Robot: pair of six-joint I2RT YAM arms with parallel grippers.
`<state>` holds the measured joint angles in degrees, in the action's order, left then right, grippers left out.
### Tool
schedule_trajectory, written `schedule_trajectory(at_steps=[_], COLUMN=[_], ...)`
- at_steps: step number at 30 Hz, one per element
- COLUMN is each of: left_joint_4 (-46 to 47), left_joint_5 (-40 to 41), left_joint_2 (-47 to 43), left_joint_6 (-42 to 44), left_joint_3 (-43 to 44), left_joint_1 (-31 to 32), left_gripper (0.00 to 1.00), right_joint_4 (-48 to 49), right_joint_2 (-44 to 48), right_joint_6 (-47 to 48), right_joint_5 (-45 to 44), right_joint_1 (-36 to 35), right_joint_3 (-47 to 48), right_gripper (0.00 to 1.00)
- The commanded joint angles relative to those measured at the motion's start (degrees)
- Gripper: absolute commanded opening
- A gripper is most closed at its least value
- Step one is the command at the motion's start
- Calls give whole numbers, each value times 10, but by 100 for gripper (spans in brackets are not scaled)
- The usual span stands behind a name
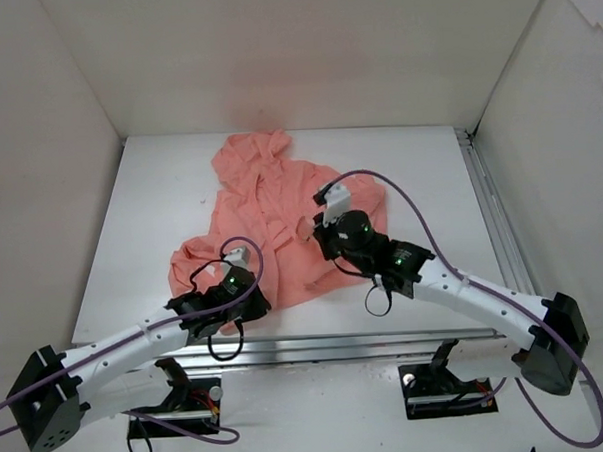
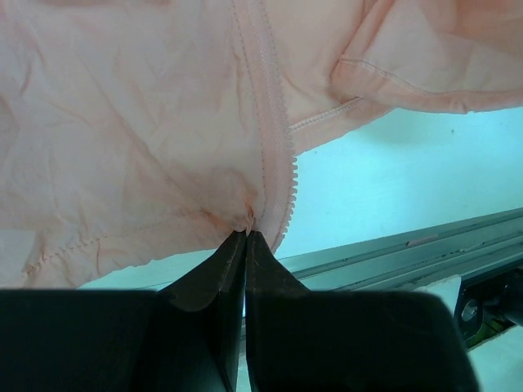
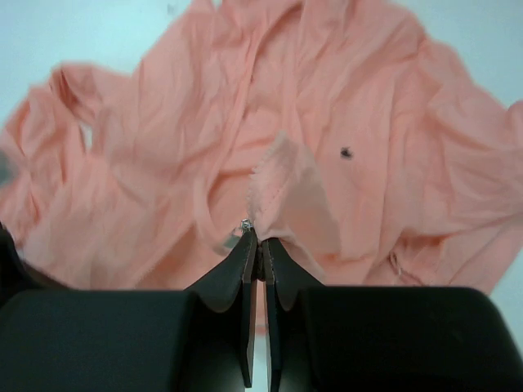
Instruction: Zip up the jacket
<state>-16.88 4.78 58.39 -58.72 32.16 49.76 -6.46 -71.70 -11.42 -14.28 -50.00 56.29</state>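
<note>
Status from my end:

- The jacket point(image 1: 272, 227) lies crumpled on the white table point(image 1: 430, 180), roughly mid-table and a bit left of centre. It's wrinkled all over. One end is bunched toward the back wall, and the near edge comes almost to the metal rail point(image 1: 386, 337) in front of the arm bases.
- The left gripper point(image 2: 246, 237) is clenched, with its fingers pressed together and no gap. It pinches the jacket's bottom hem right at the lower end of the zip point(image 2: 274, 122). In the left wrist view the zip runs straight up from the fingertips. The teeth are exposed along the right-hand edge and the fabric puckers at the pinch. The hem is lifted a little, with table and rail visible under it. A folded part with a stitched edge point(image 2: 409, 82) lies just to the right of the zip.
- The right gripper point(image 3: 259, 241) is also clenched and holds a raised peak of jacket fabric that stands up from the fingertips. A small silvery bit point(image 3: 245, 222) shows at the left fingertip, but I can't tell from here whether it's the zip pull.
- There's a small dark mark point(image 3: 346, 153) on the fabric, to the right of that peak.
- From above, the right arm reaches over the middle of the jacket. The left arm is at the near-left corner of the jacket.
</note>
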Motion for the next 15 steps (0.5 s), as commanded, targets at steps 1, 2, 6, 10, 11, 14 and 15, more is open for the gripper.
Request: schedule_trajectory(at_steps=[1,2,6,10,11,14,15], left_joint_4=[3,5,-2,7,11,8,8], left_joint_5=[15,16,8,9,9,11,11], left_joint_2=[-19,-19,-13,-38,-42,-43,-42], left_joint_6=[8,5,12,-3,-5,-6,-8], left_joint_3=[30,27,40,19,13,13,13], left_joint_1=[-5,-5,-10,-10,-10,-10,-10], left_gripper=[0,0,0,0,0,0,0], right_joint_4=[108,113,292,269,287,299,299], right_joint_2=[-26,-35,44,59,68,78,80], right_joint_6=[-41,-31,-130,-126,-130,-135,-138], right_joint_5=[64,-29,29,10,2,5,3], right_joint_1=[15,-1,53,53,52,53,53], right_joint_3=[70,73,-62,-64,-83,-90,-94], right_gripper=[0,0,0,0,0,0,0])
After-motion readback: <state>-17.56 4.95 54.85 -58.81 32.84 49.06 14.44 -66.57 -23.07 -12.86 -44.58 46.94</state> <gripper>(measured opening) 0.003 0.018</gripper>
